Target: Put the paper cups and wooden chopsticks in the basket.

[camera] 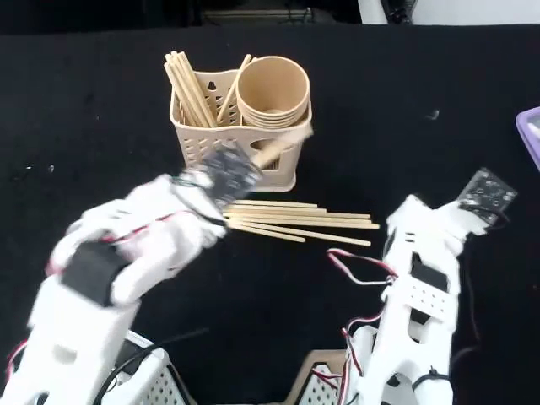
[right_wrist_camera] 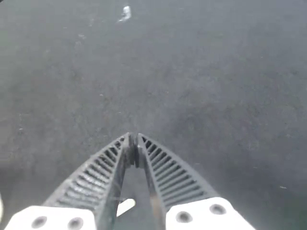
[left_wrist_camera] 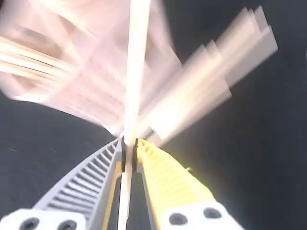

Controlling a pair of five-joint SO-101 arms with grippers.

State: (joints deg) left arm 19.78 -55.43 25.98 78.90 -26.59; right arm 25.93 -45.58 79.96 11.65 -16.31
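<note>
A beige slotted basket (camera: 283, 173) stands on the black counter (camera: 101, 126), toward the far edge and about midway along it. A nested stack of paper cups (camera: 272, 89) sits upright in one compartment, and a bundle of wooden chopsticks (camera: 190, 89) leans in the compartment beside it, their ends sticking out above the rim. More wooden chopsticks (camera: 299, 219) lie loose and roughly parallel on the counter just on the near side of the basket, close to the counter's middle. The left arm (camera: 126, 245) stretches from the near edge toward the basket. The left claw (left_wrist_camera: 128, 141) is pressed together on a single chopstick (left_wrist_camera: 136, 62), with the grey and yellow fingers (left_wrist_camera: 158, 167) pinching it at their tips; in the high view this held chopstick (camera: 287, 142) slants across the basket's near wall, below the cups. The right arm (camera: 422, 270) stands by the near edge, well apart from the basket. The right claw (right_wrist_camera: 133, 139) is pressed together on nothing above bare counter. A purple object (camera: 530, 135) shows at the counter's right edge.
</note>
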